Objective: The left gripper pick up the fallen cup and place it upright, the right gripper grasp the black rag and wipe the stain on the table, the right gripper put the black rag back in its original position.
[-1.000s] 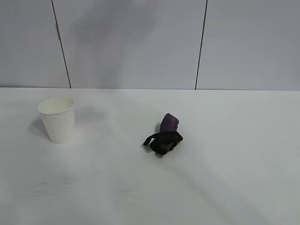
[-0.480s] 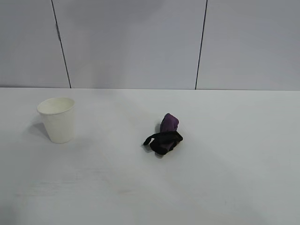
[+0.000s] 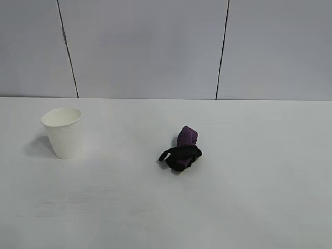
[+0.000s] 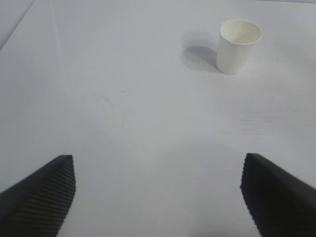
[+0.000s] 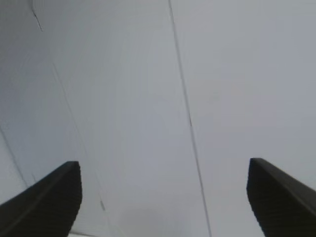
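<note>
The white paper cup [image 3: 63,133] stands upright on the white table [image 3: 249,207] at the left; it also shows in the left wrist view [image 4: 238,46]. The black rag [image 3: 181,150] with its purple patch lies bunched near the table's middle. No stain shows on the table. Neither arm shows in the exterior view. My left gripper [image 4: 158,195] is open and empty above bare table, well back from the cup. My right gripper [image 5: 164,200] is open and empty, facing the grey wall panels.
Grey wall panels [image 3: 145,46] with dark vertical seams stand behind the table's far edge. The right wrist view shows only wall panels [image 5: 237,74] and seams.
A faint shadow that lay over the table's front and beside the cup has gone. The cup and the rag have not moved.
</note>
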`<state>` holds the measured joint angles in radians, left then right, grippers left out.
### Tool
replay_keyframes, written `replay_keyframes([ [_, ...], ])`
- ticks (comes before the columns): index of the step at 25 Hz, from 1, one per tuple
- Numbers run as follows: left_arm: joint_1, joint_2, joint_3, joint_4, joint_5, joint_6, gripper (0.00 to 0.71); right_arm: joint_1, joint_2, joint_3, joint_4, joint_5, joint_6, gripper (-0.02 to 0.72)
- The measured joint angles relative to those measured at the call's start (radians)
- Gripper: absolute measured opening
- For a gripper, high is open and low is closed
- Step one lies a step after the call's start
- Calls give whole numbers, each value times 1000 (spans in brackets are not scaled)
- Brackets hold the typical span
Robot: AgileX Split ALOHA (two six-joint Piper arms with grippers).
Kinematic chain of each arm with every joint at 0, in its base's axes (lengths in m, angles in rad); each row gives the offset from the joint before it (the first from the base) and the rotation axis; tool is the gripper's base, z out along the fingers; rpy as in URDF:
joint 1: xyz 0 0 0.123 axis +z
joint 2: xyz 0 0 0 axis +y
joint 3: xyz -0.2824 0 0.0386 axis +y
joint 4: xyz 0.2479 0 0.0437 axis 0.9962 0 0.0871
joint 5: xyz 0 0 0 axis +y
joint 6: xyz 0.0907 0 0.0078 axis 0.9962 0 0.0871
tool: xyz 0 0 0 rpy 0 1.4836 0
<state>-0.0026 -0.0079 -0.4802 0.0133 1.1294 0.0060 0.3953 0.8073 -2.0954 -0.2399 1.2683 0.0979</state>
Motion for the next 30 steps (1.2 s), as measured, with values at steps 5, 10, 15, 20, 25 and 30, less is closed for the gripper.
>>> replay_keyframes([
  [5, 0, 0, 0, 0, 0, 0, 657, -130, -195, 307, -29, 0, -32, 629],
  [10, 0, 0, 0, 0, 0, 0, 657, -212, -362, 645, 43, 0, -39, 629],
  [15, 0, 0, 0, 0, 0, 0, 657, -259, -504, 973, 128, -1, -39, 629],
  [20, 0, 0, 0, 0, 0, 0, 657, -296, -638, 1206, 156, -86, -39, 629],
  [25, 0, 0, 0, 0, 0, 0, 657, -331, -743, 1362, 175, -145, -39, 629],
  [30, 0, 0, 0, 0, 0, 0, 657, -372, -820, 1504, 181, -194, -39, 629],
])
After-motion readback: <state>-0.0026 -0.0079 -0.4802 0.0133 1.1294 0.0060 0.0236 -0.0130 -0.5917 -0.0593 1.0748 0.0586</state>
